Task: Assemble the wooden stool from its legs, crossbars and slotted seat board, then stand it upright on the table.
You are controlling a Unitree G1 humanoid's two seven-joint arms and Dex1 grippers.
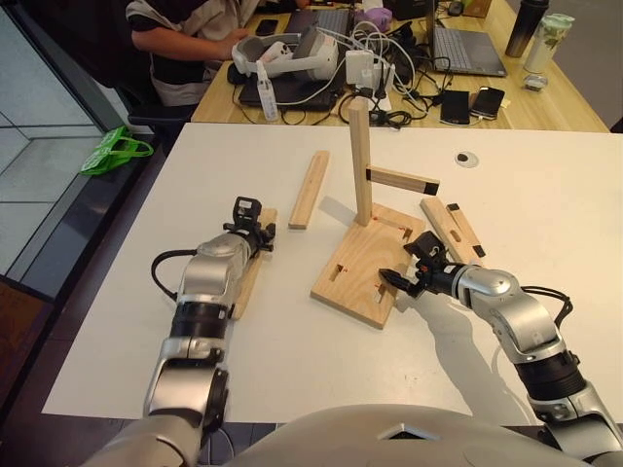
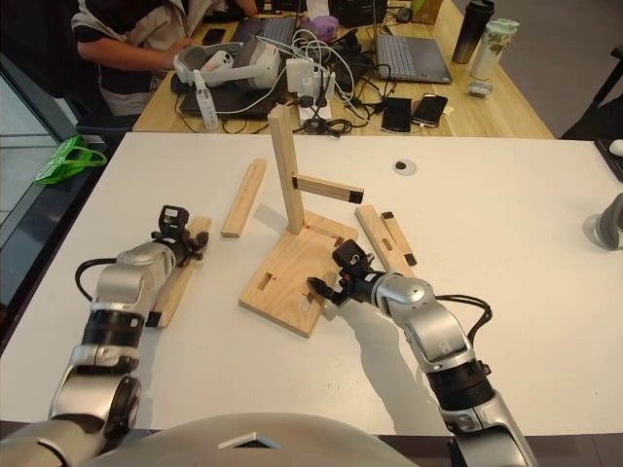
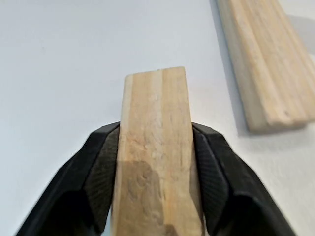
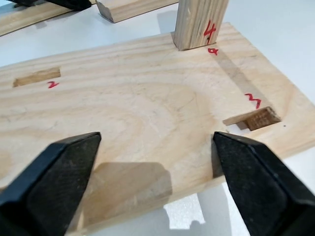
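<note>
– Left wrist view, entry one?
– Left gripper (image 3: pixel 156 142): clamped, both ribbed pads (image 3: pixel 101 172) pressed on the sides of a wooden leg (image 3: pixel 155 98). That leg lies flat on the white table (image 1: pixel 545 195), left side, apart from the seat board (image 1: pixel 355 263).
– Entry two, the other arm?
– Right gripper (image 4: pixel 156 140): jaws spread wide, nothing between them. Position: low over the near right part of the seat board. Contact with the wood: cannot tell.
– Seat board itself?
– Flat on the table, centre, turned at an angle. Rectangular slots (image 4: pixel 37 77) cut near its corners, red handwritten marks beside them.
– Fitted parts?
– One upright leg (image 1: pixel 360 156), standing in the slot at the board's far corner. One crossbar (image 1: pixel 401 180), dark-tipped, joined to that leg partway up and jutting level to the right.
– Loose stock?
– One loose leg (image 1: pixel 310 188), flat, far and left of the board, between the gripped leg and the upright one. Two pieces, one dark-tipped, flat, side by side, just beside the board's right edge, on the far side of the right gripper
</note>
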